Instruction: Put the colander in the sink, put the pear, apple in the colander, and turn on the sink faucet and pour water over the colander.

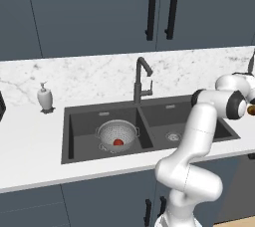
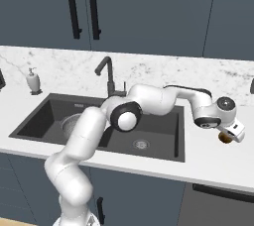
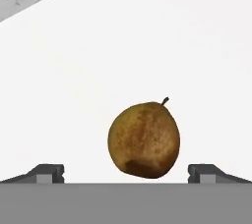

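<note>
Pear (image 3: 143, 139) on bare white counter (image 3: 147, 46), ahead of wide-open jaws, ungripped.

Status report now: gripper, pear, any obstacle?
Gripper open, above pear on counter. Pear not gripped. Apple in colander, left sink basin. No obstacle near pear.

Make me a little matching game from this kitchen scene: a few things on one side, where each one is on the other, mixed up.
Things:
1. apple
2. pear
3. colander
4. soap dispenser

Places:
A. on the white counter, beyond the open gripper's fingertips
B. in the sink's left basin
C. on the counter left of the sink
D. inside the colander

Pairs: 1-D, 2-A, 3-B, 4-C
</note>
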Available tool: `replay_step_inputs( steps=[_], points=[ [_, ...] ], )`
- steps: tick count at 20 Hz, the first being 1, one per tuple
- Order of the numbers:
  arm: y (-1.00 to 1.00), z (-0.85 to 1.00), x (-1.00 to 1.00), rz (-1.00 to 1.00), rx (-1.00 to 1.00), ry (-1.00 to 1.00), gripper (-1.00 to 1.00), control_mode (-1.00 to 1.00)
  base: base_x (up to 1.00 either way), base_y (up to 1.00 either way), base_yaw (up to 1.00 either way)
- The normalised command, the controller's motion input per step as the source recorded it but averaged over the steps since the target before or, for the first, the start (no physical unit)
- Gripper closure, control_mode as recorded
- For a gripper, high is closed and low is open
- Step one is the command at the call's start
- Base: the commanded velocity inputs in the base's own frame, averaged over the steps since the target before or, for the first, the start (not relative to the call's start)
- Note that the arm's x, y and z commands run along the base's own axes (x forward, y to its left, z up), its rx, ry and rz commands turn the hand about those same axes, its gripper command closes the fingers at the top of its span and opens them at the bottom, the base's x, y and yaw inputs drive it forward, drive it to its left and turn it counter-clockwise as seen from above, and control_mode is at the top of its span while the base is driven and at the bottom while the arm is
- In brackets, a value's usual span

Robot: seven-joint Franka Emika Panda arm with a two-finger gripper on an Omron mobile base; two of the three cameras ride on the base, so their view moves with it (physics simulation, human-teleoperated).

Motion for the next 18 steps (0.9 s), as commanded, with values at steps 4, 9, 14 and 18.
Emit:
replay_step_inputs(
  steps=[4, 9, 14, 18],
  points=[
    [-0.04, -0.15, 0.13, 0.0, 0.0, 0.04, -1.0, -1.0, 0.0, 0.0, 0.0],
    [-0.04, -0.16, 0.12, 0.0, 0.0, 0.05, -1.0, -1.0, 0.0, 0.0, 0.0],
    [-0.06, -0.21, 0.16, 0.0, 0.0, 0.07, -1.0, -1.0, 0.0, 0.0, 0.0],
    [-0.08, -0.15, 0.18, 0.0, 0.0, 0.06, -1.0, -1.0, 0.0, 0.0, 0.0]
  ],
)
